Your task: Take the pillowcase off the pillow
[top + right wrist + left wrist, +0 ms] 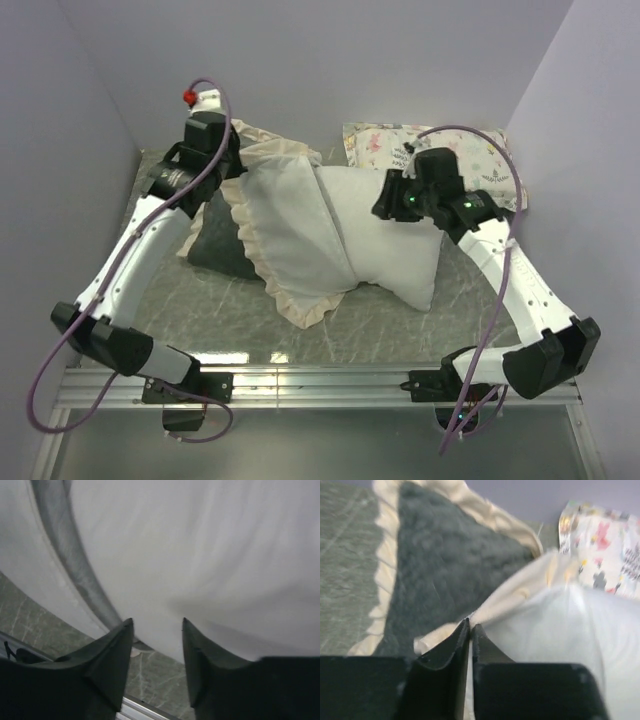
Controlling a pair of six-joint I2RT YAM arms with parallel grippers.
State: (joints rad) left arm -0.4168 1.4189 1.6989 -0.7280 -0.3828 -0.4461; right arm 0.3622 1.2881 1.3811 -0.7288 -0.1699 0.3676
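The pillowcase point(290, 235) is being pinched by the left gripper point(470, 625). Its two jaws are standing almost together, and a thin fold of the cream and white cloth is sitting between them. This grip is happening near the far left corner of the table point(190, 320).

From there the pillowcase is spreading toward the middle of the table. Its white inner side is facing up, with the cream frill running along the side toward the near edge. The dark grey plush part is lying under it, toward the left edge.

The right gripper point(156, 627) is hanging with its jaws apart and is not gripping anything. Its fingertips are pointing into the white cloth of the pillow point(395, 255). I cannot tell whether they are touching it.

The pillow is lying from the middle toward the right edge. Its left end is going inside the pillowcase and its right end is showing bare.

A smaller printed pillow point(370, 140) is lying at the far right corner, just behind the right gripper.
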